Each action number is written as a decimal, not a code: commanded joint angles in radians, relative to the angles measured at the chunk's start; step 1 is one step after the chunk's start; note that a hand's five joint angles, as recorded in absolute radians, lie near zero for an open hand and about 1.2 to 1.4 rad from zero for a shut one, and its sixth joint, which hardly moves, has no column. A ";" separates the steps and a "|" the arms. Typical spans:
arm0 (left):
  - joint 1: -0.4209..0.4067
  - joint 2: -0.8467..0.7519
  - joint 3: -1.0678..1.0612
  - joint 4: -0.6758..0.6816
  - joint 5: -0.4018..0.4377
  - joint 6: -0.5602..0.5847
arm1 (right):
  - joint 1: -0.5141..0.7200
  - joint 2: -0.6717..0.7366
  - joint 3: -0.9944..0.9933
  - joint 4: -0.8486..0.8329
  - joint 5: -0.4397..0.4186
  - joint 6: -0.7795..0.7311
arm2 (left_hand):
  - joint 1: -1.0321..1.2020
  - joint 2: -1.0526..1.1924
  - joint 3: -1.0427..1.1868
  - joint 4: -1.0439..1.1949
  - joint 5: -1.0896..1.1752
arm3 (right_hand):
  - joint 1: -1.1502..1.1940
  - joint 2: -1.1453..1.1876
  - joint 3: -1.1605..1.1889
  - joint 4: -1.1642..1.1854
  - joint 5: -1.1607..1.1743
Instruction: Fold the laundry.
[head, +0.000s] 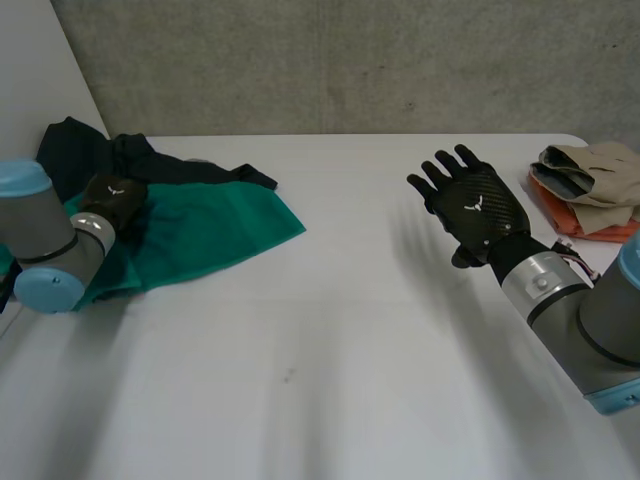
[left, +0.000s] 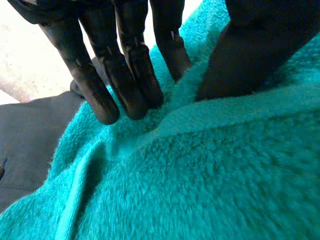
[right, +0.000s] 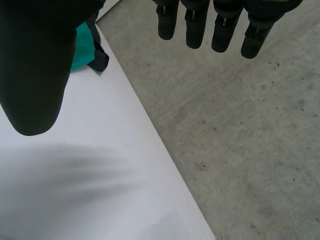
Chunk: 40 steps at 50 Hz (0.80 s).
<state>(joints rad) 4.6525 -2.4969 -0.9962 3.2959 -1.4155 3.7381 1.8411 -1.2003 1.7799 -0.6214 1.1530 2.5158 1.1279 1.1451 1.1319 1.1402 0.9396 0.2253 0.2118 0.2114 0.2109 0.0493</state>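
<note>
Pinching a towel (head: 220, 235) ridge with our left hand (head: 112, 198), right hand (head: 478, 210) spread and idle. Next we should pull it flat.

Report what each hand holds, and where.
Left hand pinches the green fleece cloth at its hemmed edge; right hand is open, holding nothing.
</note>
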 joint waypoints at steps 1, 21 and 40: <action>-0.032 0.079 -0.012 0.033 -0.005 -0.014 | -0.040 -0.002 0.019 0.000 0.001 0.003 | 0.268 0.251 0.264 0.256 0.282 | -0.051 -0.037 -0.037 -0.036 -0.049; -0.337 0.566 -0.036 0.037 0.032 -0.561 | -0.082 -0.041 0.030 -0.001 0.048 0.014 | 0.268 0.251 0.264 0.256 0.282 | -0.051 -0.037 -0.037 -0.036 -0.049; -0.646 0.161 -0.010 0.145 0.058 -0.687 | -0.137 -0.073 -0.001 -0.001 0.231 0.054 | -0.116 -0.133 -0.120 -0.129 -0.102 | -0.051 -0.037 -0.037 -0.036 -0.049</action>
<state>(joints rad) 4.0487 -2.1643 -1.0282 3.4324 -1.3666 3.0872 1.7172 -1.2743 1.7898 -0.6228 1.3668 2.5505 1.1304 1.1963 1.1929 1.2010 0.9842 0.2253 0.2118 0.2114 0.2109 0.0491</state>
